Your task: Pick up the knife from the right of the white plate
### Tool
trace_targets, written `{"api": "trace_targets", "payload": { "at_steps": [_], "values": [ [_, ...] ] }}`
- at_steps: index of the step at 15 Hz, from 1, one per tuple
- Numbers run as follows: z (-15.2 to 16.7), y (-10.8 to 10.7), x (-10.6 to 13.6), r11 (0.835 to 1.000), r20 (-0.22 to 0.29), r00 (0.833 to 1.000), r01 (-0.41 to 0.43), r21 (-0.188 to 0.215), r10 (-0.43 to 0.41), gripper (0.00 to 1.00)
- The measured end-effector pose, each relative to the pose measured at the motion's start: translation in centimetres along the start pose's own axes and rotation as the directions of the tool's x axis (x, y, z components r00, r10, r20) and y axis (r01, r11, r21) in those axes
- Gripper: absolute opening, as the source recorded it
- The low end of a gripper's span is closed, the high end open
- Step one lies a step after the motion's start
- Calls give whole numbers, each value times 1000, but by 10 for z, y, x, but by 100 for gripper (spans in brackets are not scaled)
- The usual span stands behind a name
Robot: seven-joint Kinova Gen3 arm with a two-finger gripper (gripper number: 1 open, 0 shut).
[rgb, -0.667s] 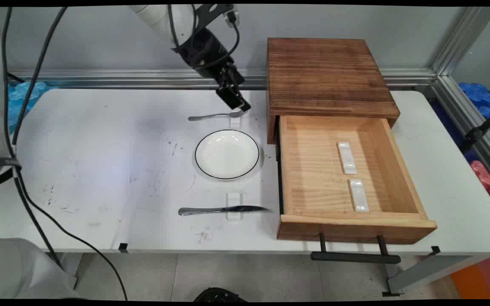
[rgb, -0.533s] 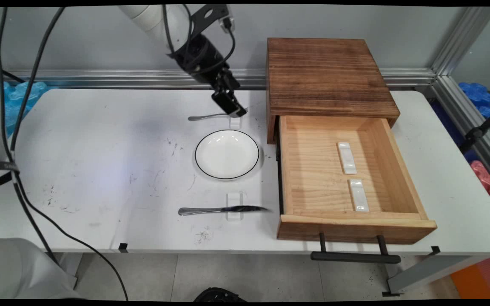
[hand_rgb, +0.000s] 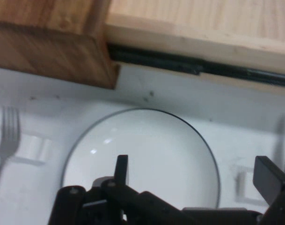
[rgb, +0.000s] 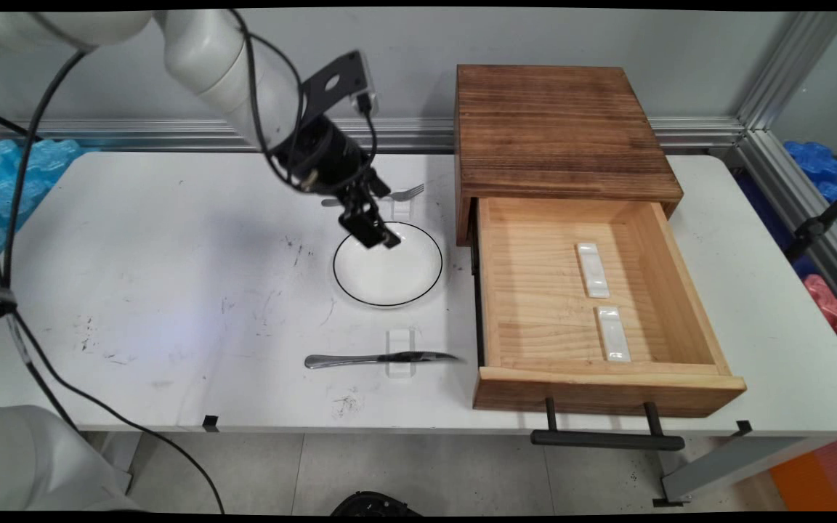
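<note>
Since the earlier frames the gripper (rgb: 376,237) has swung away from the fork (rgb: 389,196) and come nearer, so that it now hangs over the far left rim of the plate (rgb: 418,272); the fork is left lying on its small clear rest (rgb: 402,208) beyond the plate, tines toward the wooden box (rgb: 556,131). In the hand view the two black fingers (hand_rgb: 121,169) stand well apart with nothing between them, and the plate fills the space beneath. There is one plate, round, white, with a thin black line round its rim, and it sits on the white table (rgb: 157,276) between the fork and one knife (rgb: 378,358). The knife lies on a second clear rest (rgb: 400,347) on the near side of the plate, its blade pointing toward the drawer (rgb: 535,305). That makes two clear rests on the table. The one drawer is pulled out of the dark wooden box toward the table's near edge, and in it lie two small white rests (rgb: 592,269), one behind the other, apart from each other. A black handle (rgb: 607,439) hangs from the drawer's front.
</note>
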Motion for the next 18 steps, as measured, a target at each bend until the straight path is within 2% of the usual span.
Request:
{"api": "trace_targets", "payload": {
  "at_steps": [10,18],
  "values": [
    [14,62,-35,1000,36,999,-11,-18,12,100],
    [24,84,-44,999,48,998,-33,-32,35,100]
  ]
}}
